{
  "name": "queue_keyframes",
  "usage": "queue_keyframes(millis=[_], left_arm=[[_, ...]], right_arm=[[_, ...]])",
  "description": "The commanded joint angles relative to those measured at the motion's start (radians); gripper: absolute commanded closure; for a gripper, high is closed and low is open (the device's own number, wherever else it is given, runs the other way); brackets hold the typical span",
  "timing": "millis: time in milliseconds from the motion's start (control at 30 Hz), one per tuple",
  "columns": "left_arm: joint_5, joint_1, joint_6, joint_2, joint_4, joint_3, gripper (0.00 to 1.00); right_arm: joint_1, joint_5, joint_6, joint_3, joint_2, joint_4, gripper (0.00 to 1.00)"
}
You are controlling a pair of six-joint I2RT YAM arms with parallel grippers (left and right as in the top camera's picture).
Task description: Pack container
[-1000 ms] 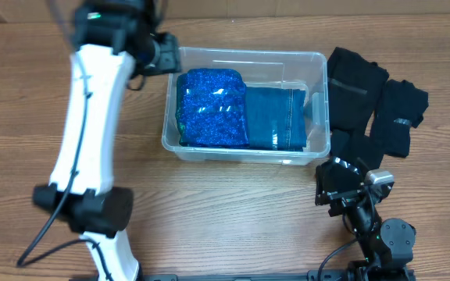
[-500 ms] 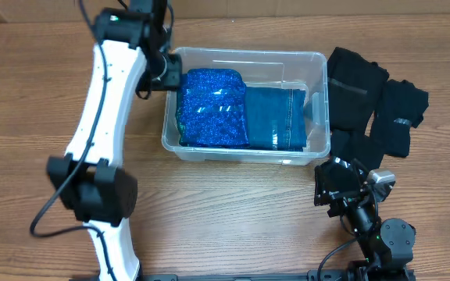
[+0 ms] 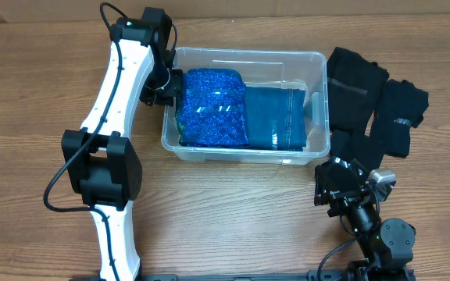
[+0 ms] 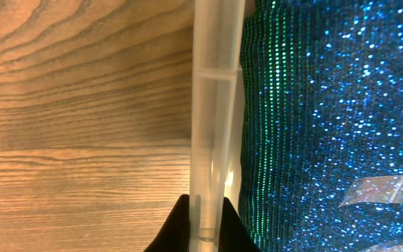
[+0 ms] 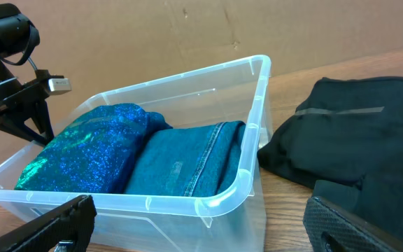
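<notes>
Left wrist view: left gripper [image 4: 205, 234] pinching container [image 4: 212, 105] wall at its 9 o'clock, grip hidden overhead | right gripper [image 5: 198, 210] gaping wide at 5 o'clock | container sitting centre on wood-grain table [image 3: 233, 211] | cardboard backdrop [image 5: 187, 35] standing behind

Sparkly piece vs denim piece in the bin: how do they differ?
Sparkly piece glitters bright blue with green flecks; denim piece is matte, duller blue, with seams showing. Sparkly piece fills the container's left end; denim piece lies to its right. Both are folded and lie side by side inside.

clear plastic container [image 3: 209, 148], glittery blue cloth [image 3: 212, 106], wood-grain table [image 3: 37, 86].
</notes>
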Motion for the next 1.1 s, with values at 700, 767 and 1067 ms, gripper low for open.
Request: queue_keyframes(millis=[700, 767, 1067], left_arm=[[-0.005, 0.180, 0.012, -0.070, -0.179, 0.192, 0.32], [-0.003, 0.180, -0.001, -0.120, -0.216, 0.274, 0.26], [0.014, 0.180, -0.049, -0.420, -0.246, 0.363, 0.00]], right_arm=[[-0.006, -0.113, 0.137, 0.002, -0.005, 0.070, 0.00], [-0.006, -0.163, 0.158, 0.016, -0.005, 0.119, 0.00], [-0.006, -0.103, 0.162, 0.350, 0.126, -0.181, 0.00]])
